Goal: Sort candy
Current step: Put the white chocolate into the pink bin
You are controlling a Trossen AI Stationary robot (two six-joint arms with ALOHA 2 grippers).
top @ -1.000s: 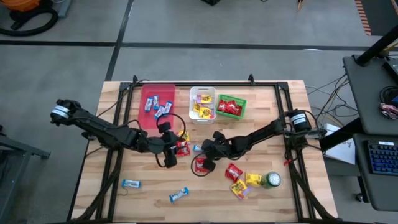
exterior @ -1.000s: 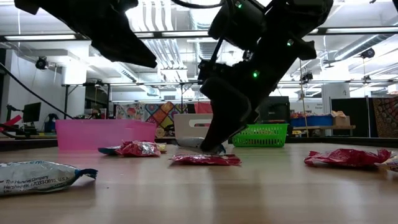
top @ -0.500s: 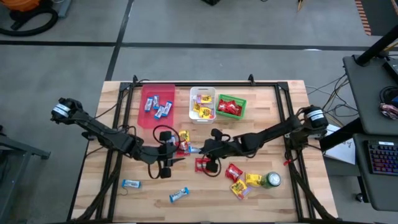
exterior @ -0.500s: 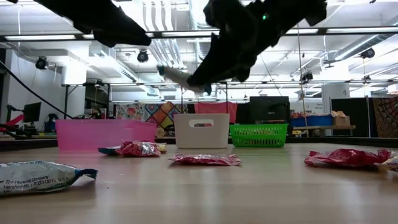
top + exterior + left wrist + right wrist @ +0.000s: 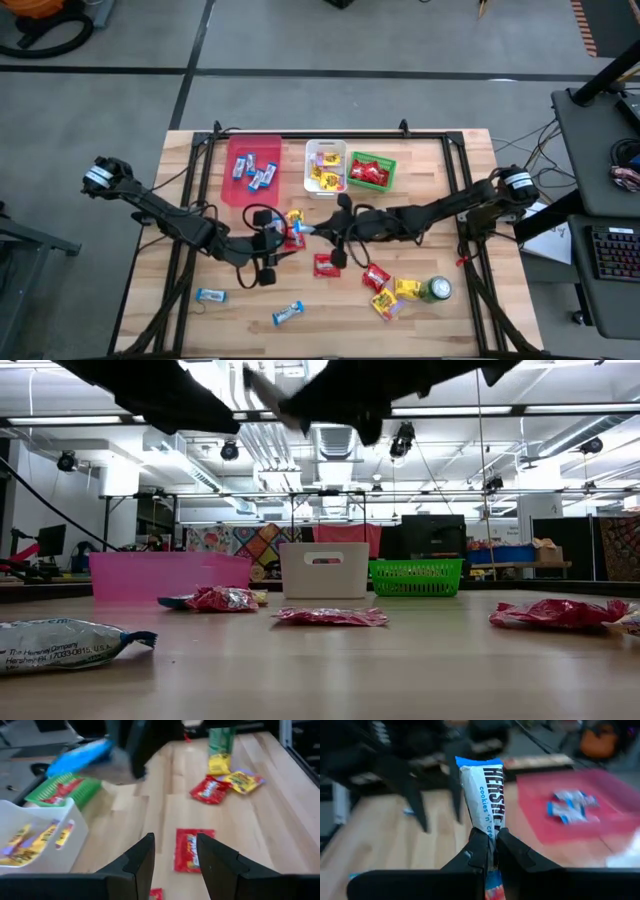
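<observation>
Since a second ago, the right gripper [image 5: 492,851] has risen off the tabletop [image 5: 470,320] with a blue-and-silver bar [image 5: 481,797] and swung toward the pink tray [image 5: 232,190]; the left gripper [image 5: 172,857] has shifted slightly toward the near side.

Taking the white bin [image 5: 325,150] as the landmark: well to its left and nearer the front edge, two loose blue bars [image 5: 210,295] lie flat on the wood. The pink tray stands just beside the bin on its left, holding several blue bars. In front of the tray, the left gripper hovers above the tabletop, its jaws apart with nothing between them; in its wrist view a red packet [image 5: 188,850] lies flat on the wood just beyond the fingers. A small cluster of yellow and red candy [image 5: 293,222] sits in front of the bin, slightly to its left.

The white bin itself holds yellow packets [image 5: 326,178]. Directly in front of it, the right gripper hangs in the air, its jaws pinched on the lower end of the blue-and-silver bar, which stands upright above the fingers in the right wrist view. From table height both arms are up near the ceiling line, clear of the wood.

Touching the bin's right side, the green basket [image 5: 390,165] holds red packets. Farther to the right and toward the front, red and yellow packets [image 5: 385,290] lie scattered beside a green can [image 5: 437,290].
</observation>
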